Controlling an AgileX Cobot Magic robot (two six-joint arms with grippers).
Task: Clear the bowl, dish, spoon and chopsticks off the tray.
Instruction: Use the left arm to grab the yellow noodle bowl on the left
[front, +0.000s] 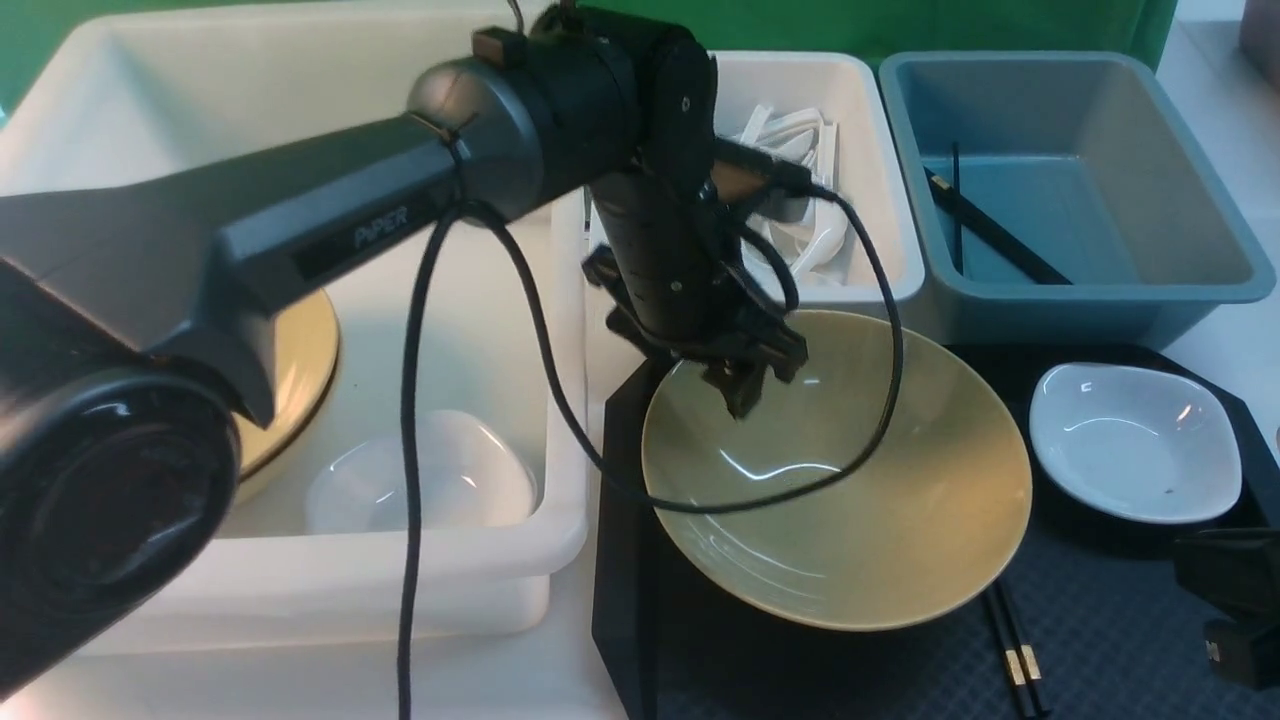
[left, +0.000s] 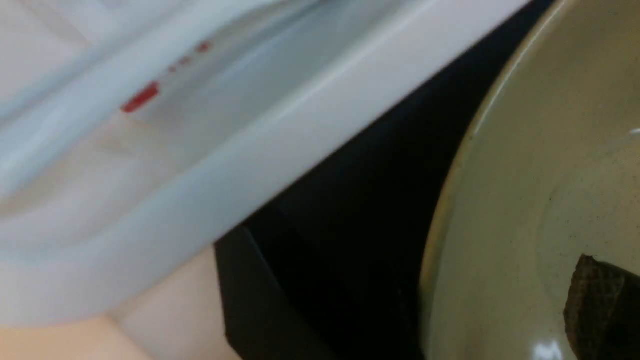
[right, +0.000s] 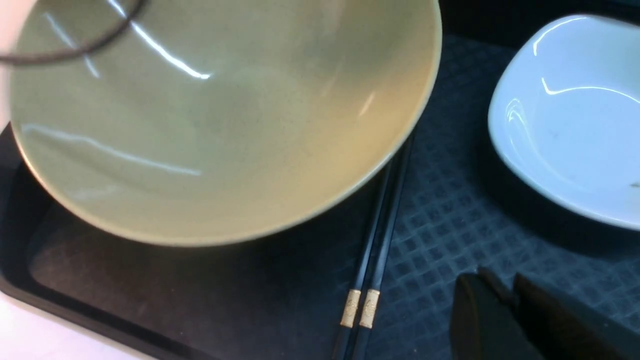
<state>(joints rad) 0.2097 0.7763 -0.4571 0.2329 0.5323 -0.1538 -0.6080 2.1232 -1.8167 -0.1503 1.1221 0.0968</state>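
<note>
Looming closest, the left arm (front: 300, 230) reaches forward so that the left gripper (front: 745, 385) hangs over the far rim of the bowl (front: 860, 500), one finger pad (left: 595, 305) inside it (whether its jaws stand apart or together I cannot tell). The bowl sits on the left part of the tray (front: 620, 560), its near edge over the chopsticks (front: 1015, 650). The dish (front: 1135, 440) lies to the right, apart from the bowl. Over the tray's near right, the right gripper (right: 505, 287) holds nothing, fingers almost together. Behind the tray stand a white tub (front: 880, 130) of spoons (front: 815, 240) and a grey-blue tub (front: 1190, 230).
</note>
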